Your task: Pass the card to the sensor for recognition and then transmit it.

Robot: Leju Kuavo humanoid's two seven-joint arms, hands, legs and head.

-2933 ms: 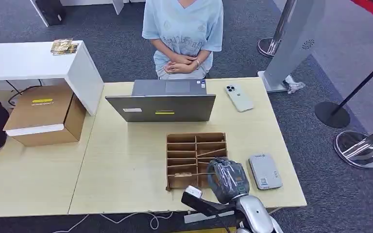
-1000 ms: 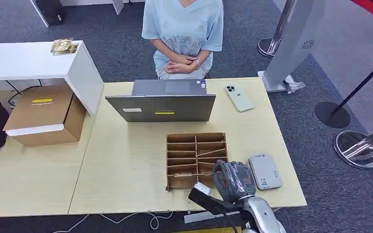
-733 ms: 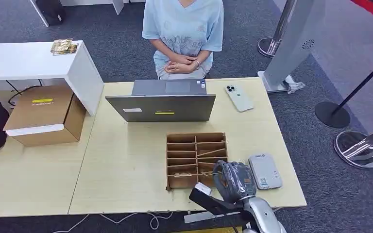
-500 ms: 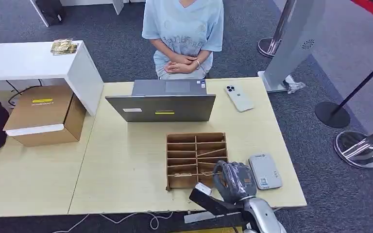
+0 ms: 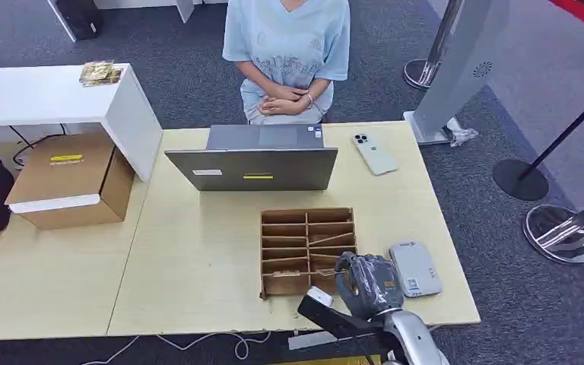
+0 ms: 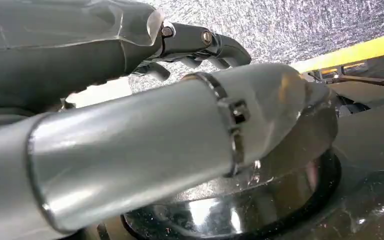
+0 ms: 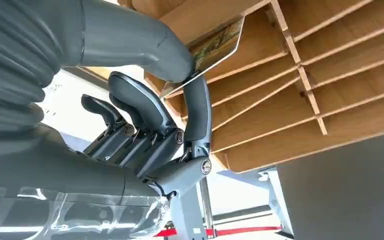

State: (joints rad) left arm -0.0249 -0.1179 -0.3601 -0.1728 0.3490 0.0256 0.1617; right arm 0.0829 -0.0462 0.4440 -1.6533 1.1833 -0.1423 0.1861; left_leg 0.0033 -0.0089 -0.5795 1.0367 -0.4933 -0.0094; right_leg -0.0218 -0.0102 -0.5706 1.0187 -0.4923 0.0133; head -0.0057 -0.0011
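The right hand has the card pinched between its thick grey thumb and a dark finger, the other fingers curled loosely underneath, right at the near right corner of the wooden card organizer. The card looks thin, flat and glossy, printed in yellow-green, and it lies against the edge of a slot, so the risk I see is a snag: drag it out at an angle and that stiff plywood divider could lever it out of a two-point pinch, or tug the light organizer across the smooth pale desk. The pinch sits near one edge of the card, so I judge it could pivot or slip on those hard rubbery finger surfaces. Just beside the hand lies the card reader, a flat grey rounded slab, and clipping it on the way over could shove it off line. Further out there's the open grey laptop, a pale phone, and a seated person with hands folded. The left hand hangs low over carpet, fingers bent, but it is open, not clenched.
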